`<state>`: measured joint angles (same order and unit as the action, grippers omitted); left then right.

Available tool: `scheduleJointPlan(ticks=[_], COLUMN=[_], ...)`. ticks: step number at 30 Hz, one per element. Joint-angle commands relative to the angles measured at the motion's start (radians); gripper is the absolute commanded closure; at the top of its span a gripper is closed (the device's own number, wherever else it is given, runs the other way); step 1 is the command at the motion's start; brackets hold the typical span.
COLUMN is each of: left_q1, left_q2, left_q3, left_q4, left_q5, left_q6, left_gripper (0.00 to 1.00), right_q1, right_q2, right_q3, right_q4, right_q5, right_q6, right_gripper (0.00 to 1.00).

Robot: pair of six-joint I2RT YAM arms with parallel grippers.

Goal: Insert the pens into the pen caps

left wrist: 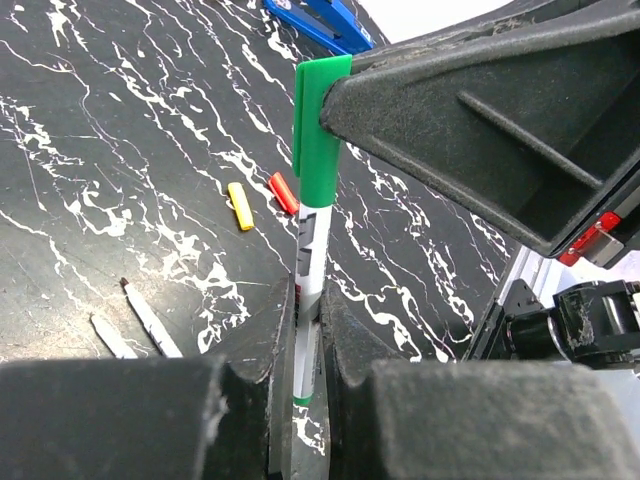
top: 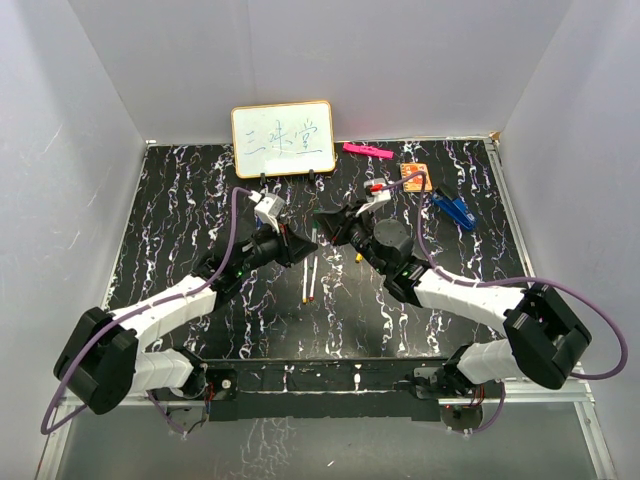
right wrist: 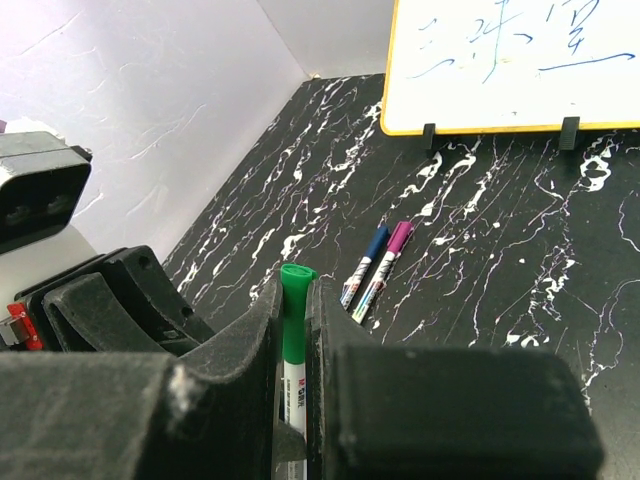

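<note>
A white pen (left wrist: 312, 262) with a green cap (left wrist: 318, 130) on its end is held between both grippers above the table. My left gripper (left wrist: 308, 305) is shut on the pen's white body. My right gripper (right wrist: 293, 292) is shut on the green cap (right wrist: 295, 315). In the top view the left gripper (top: 304, 244) and the right gripper (top: 330, 228) meet tip to tip at mid-table. Two uncapped pens (top: 309, 279) lie just in front of them. A yellow cap (left wrist: 240, 205) and a red cap (left wrist: 283, 192) lie loose on the table.
A blue-capped pen (right wrist: 365, 264) and a purple-capped pen (right wrist: 386, 262) lie side by side near the whiteboard (top: 283, 138). A pink bar (top: 367, 150), an orange card (top: 415, 177) and a blue clip (top: 455, 208) lie at the back right.
</note>
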<state>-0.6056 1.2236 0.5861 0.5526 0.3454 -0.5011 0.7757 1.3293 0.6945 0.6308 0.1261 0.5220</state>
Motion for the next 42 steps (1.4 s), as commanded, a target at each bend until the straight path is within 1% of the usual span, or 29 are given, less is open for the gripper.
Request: scheduleJointPlan(ticks=[1,3,5,8,11,14,17,19,23,26,33,41,42], left_q1=[0.007,0.007,0.007,0.007,0.007,0.009,0.009,0.011,0.02,0.026,0.046,0.095,0.099], left_q2=[-0.025,-0.016,-0.001,0.033,0.086,0.166,0.256,0.322,0.478,0.556,0.632,0.695,0.707], left_q3=[0.006,0.034,0.07,0.12,0.181,0.258,0.333,0.382,0.511,0.573,0.627,0.683,0.69], left_q4=[-0.019,-0.092,-0.173,-0.306,-0.419,-0.525,-0.616,-0.658,-0.763,-0.807,-0.812,-0.815,-0.818], left_q5=[-0.099,-0.132,-0.176,-0.279,-0.366,-0.456,-0.546,-0.575,-0.617,-0.636,-0.639,-0.622,-0.616], left_q6=[0.013,0.03,0.045,0.064,0.075,0.073,0.046,0.04,0.041,0.044,0.039,0.048,0.05], left_gripper=[1.0,1.0,1.0,1.0,1.0,1.0,1.0,1.0,1.0,1.0,1.0,1.0,0.99], right_q1=[-0.001,-0.001,-0.001,0.0,0.0,-0.001,-0.001,-0.001,-0.001,-0.001,0.0,0.0,-0.001], right_q2=[0.002,-0.001,-0.011,-0.032,-0.033,-0.011,0.021,0.044,0.072,0.087,0.106,0.145,0.146], right_q3=[0.052,0.054,0.056,0.072,0.128,0.187,0.24,0.263,0.272,0.276,0.282,0.299,0.3], right_q4=[0.013,-0.006,-0.029,-0.11,-0.269,-0.413,-0.53,-0.583,-0.635,-0.657,-0.674,-0.741,-0.745], right_q5=[0.005,0.029,0.069,0.195,0.379,0.48,0.503,0.502,0.49,0.481,0.433,0.432,0.432], right_q6=[-0.01,-0.024,-0.038,-0.041,-0.006,0.001,0.0,0.003,0.021,0.027,0.014,0.031,0.032], right_gripper=[0.95,0.81,0.73,0.66,0.59,0.54,0.52,0.51,0.5,0.5,0.48,0.47,0.47])
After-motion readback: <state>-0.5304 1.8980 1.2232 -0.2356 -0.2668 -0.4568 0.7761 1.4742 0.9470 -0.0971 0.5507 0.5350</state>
